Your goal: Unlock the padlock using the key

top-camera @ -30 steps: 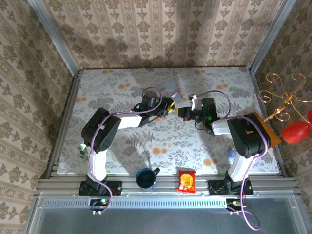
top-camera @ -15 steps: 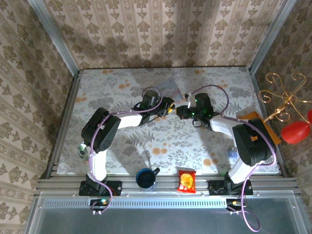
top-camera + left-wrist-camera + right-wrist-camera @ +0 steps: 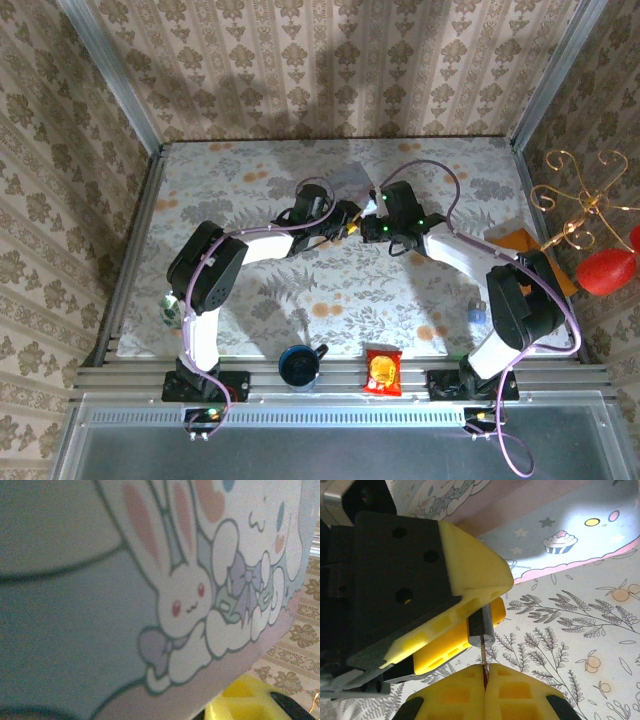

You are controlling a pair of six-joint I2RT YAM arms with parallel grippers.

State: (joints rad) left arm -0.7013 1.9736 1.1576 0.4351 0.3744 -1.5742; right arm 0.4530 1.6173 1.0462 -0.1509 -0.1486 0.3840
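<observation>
R gripper [image 3: 485, 676] is clenching the key [image 3: 483, 656], pads pressed together w/ only the thin blade sticking out ahead of the fingertips. L gripper [image 3: 346, 222] is grasping the padlock [image 3: 481, 624] directly ahead of the R fingertips. The lock's dark body is sitting pinched between the yellow L fingers [image 3: 470, 572], w/ its silvery end face pointing back at the R gripper. Blade tip is touching or just entering that face; depth cannot be told. Tin box [image 3: 560, 527] is lying right up against the L gripper, not part of the grip. Step in hand, as judged: seating the key, then turning it. For a clean result, blade axis should be lining up w/ the lock body axis before any push, since tilt is likely binding or bending the thin blade. Push should be going straight fwd to full seat. R wrist should then be rolling about the blade axis only, w/ L gripper bracing the body against spin.
</observation>
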